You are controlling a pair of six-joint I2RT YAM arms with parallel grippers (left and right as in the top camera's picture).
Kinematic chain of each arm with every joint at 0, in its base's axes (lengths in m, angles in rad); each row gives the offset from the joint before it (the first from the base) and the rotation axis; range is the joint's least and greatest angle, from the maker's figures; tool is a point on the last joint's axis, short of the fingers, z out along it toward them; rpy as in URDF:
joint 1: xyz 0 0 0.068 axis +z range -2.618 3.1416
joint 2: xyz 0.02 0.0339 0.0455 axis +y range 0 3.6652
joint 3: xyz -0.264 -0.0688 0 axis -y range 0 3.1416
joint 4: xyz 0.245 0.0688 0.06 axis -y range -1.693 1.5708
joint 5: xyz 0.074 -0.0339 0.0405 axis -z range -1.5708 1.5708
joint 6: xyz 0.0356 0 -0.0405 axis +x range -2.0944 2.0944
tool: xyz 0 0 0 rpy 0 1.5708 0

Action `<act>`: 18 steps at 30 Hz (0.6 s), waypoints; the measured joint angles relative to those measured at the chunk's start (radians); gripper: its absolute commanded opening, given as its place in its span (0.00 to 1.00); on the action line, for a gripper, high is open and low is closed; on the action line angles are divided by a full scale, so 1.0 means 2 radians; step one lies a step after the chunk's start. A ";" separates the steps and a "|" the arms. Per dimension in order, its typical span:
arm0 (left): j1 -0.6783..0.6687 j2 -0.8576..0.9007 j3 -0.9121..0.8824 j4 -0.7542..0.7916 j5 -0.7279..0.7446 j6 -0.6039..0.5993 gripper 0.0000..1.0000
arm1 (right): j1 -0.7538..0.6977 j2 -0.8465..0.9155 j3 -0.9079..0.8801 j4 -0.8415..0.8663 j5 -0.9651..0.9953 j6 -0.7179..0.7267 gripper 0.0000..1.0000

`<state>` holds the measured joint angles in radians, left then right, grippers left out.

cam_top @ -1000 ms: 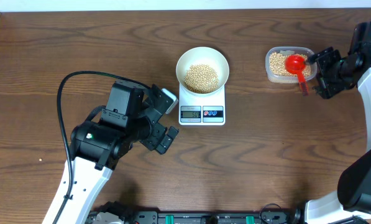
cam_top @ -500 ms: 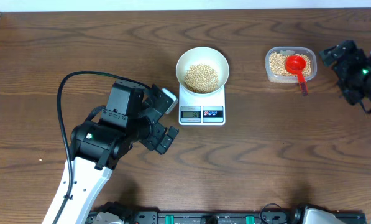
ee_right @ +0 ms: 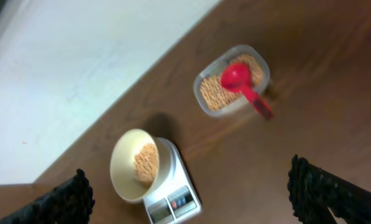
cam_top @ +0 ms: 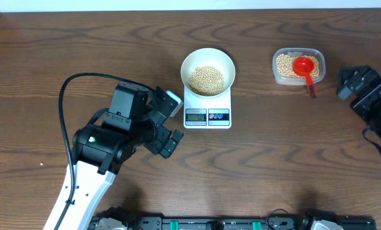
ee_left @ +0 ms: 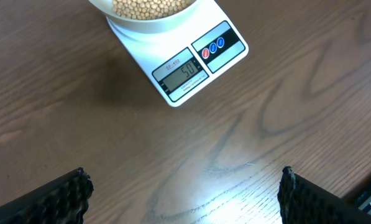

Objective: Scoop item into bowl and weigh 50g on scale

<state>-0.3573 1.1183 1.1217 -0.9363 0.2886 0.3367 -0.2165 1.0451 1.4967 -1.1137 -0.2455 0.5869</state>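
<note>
The white bowl (cam_top: 207, 53) stands on the scale (cam_top: 207, 115) at table centre, holding a heap of tan beans (cam_top: 207, 79). In the left wrist view the scale (ee_left: 197, 68) shows digits that look like 50. A red scoop (cam_top: 303, 64) lies in the clear tub (cam_top: 277, 77) of beans, handle over its near rim. My left gripper (cam_top: 176, 121) is open, just left of the scale, with nothing between its fingers (ee_left: 79, 186). At the right table edge my right gripper (cam_top: 344, 83) is open and empty, apart from the tub (ee_right: 202, 93) and scoop (ee_right: 238, 78).
A black cable (cam_top: 66, 96) loops from the left arm over the table's left side. A pale wall or board (ee_right: 79, 74) borders the table's far edge. Bare wood lies between the scale and the tub.
My right gripper has opened wider and drawn back to the right, away from the tub. The scoop stays in the tub. The left arm has not moved.
</note>
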 measured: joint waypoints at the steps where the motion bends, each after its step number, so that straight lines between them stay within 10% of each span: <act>1: 0.000 0.000 0.000 0.000 0.000 0.000 0.98 | 0.000 0.000 0.000 -0.012 0.000 -0.001 0.99; 18: 0.000 0.000 0.000 0.000 0.000 0.000 0.98 | 0.017 -0.021 -0.028 0.035 0.073 -0.159 0.99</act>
<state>-0.3573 1.1183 1.1217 -0.9363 0.2886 0.3367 -0.1833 1.0027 1.4414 -1.0447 -0.0990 0.2691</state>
